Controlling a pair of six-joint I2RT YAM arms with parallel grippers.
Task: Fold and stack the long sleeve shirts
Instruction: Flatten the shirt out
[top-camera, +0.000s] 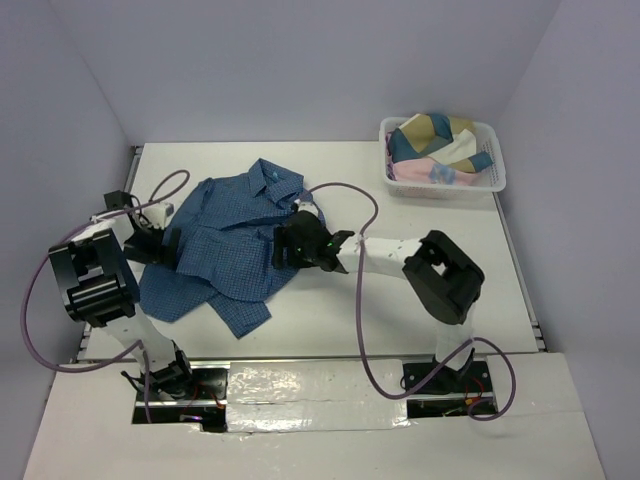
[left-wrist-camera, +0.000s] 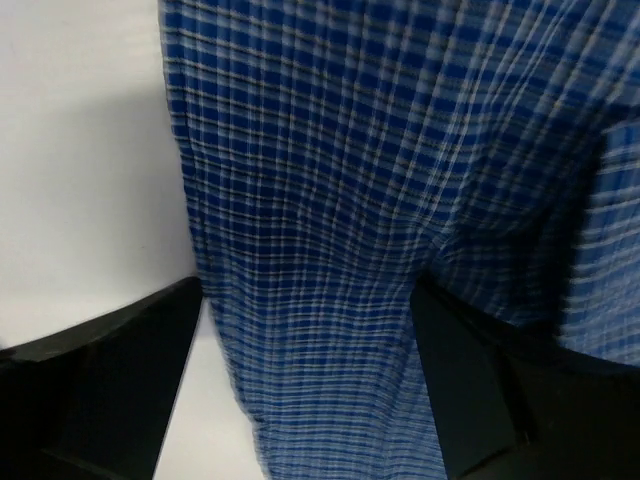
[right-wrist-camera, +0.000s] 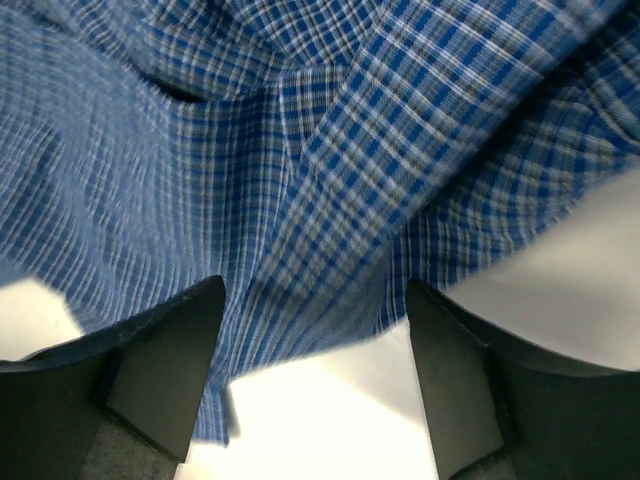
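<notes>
Shirt (top-camera: 225, 245) is blue with a fine white-and-dark check. Table (top-camera: 400, 300) is plain white, basket (top-camera: 445, 188) white too, with teal, tan, cream and pink clothes (top-camera: 435, 140). Cables (top-camera: 358, 320) are purple.

The blue shirt (top-camera: 225, 245) is sprawling over the left half of the tabletop (top-camera: 330, 320), taking up nearly all the room between the two hands. The left hand (top-camera: 163, 238) is sitting at the shirt's left edge, fingers spread, with bare surface lying open only on its outer side. The right hand (top-camera: 288, 245) is sitting at the shirt's right edge, fingers spread too, and bare tabletop is showing past the hem. The right arm (top-camera: 400, 258) and a purple cable (top-camera: 345, 186) are crossing the middle. A basket (top-camera: 450, 188) of cloth is filling the far right corner, and the strip between it and the shirt is lying open.
</notes>
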